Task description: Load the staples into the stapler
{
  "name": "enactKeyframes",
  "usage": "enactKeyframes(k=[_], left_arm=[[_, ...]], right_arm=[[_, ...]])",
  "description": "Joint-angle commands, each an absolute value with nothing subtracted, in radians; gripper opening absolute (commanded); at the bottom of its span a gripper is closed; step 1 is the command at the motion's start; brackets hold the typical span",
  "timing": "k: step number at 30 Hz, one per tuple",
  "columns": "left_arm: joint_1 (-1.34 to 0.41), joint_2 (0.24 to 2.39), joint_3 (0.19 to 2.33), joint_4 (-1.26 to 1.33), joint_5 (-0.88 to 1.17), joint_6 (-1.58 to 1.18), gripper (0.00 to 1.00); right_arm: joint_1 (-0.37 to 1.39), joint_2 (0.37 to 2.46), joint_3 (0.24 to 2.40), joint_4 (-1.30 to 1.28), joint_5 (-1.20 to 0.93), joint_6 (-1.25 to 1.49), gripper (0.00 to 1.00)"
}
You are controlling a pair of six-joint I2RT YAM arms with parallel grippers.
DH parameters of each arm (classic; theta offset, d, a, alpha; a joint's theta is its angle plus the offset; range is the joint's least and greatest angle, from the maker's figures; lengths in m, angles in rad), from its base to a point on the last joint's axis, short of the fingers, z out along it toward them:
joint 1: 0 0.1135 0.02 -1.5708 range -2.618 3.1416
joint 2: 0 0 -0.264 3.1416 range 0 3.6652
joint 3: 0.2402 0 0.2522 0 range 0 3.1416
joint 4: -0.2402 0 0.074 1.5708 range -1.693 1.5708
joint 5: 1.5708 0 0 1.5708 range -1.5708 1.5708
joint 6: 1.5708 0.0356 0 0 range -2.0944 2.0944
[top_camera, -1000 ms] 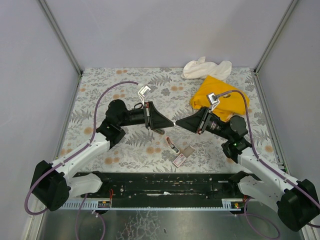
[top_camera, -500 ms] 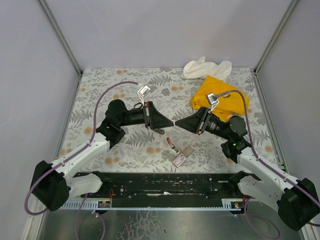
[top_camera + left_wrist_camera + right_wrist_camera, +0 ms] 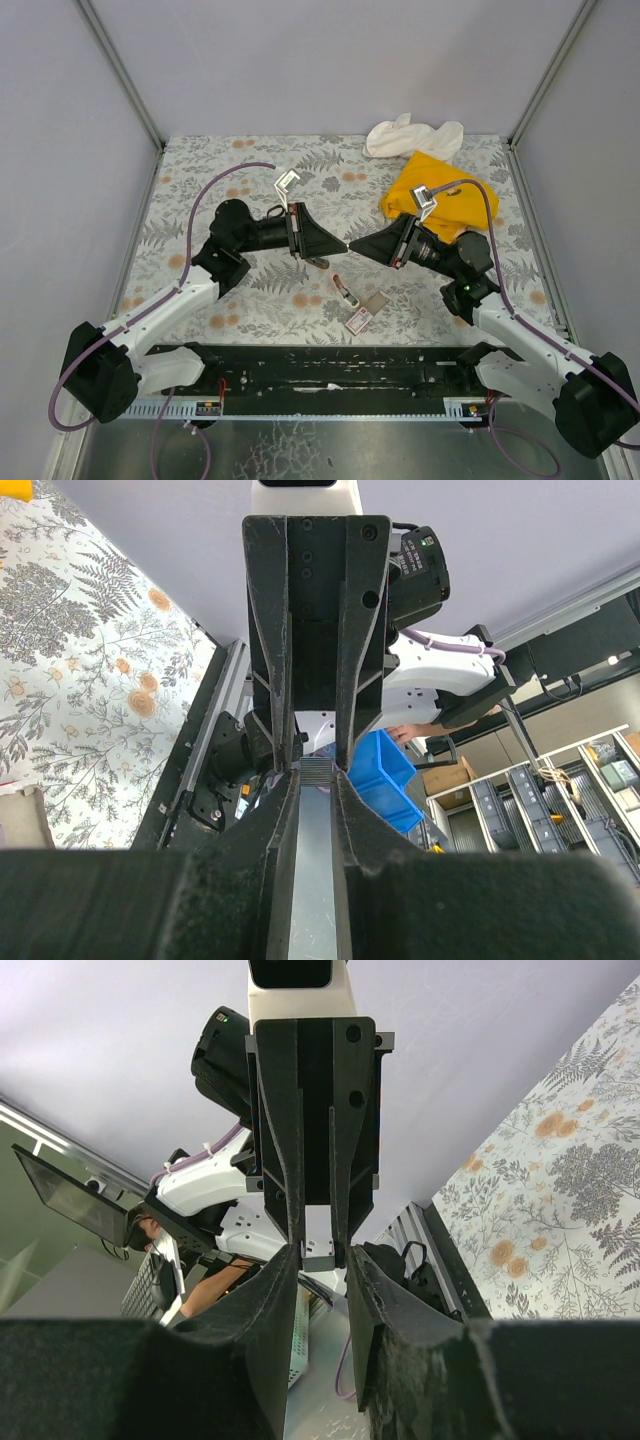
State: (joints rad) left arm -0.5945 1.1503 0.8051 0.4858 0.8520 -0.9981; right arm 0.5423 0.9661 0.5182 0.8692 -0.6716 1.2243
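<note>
Left gripper (image 3: 341,245) pinches staple strip (image 3: 318,771) mid-air. Right gripper (image 3: 356,248) meets it tip-to-tip; can't tell its grip. Staples box (image 3: 358,321) lies on table (image 3: 200,190), near side of tips. Your risk: uneven squeeze snaps or drops strip.

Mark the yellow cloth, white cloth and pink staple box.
Yellow cloth (image 3: 420,172), top view, bare far part.
White cloth (image 3: 410,137), top view, its middle.
Small pink cardboard staple box (image 3: 358,320), top view, its top face.

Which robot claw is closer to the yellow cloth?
Right. The right gripper sits just left of the yellow cloth; the left gripper meets it tip to tip, farther left.
</note>
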Motion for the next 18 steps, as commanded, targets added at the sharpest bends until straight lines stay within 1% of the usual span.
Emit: enactKeyframes(k=[1,18], left_arm=[[-0.591,1.128,0.796,0.563,0.879,-1.008,0.08],[-0.591,1.134,0.792,0.574,0.885,-1.018,0.06]], right_arm=[[0.552,0.962,0.548,0.940,-0.670,1.225,0.33],[0.554,0.980,0.555,0.959,-0.689,1.230,0.32]])
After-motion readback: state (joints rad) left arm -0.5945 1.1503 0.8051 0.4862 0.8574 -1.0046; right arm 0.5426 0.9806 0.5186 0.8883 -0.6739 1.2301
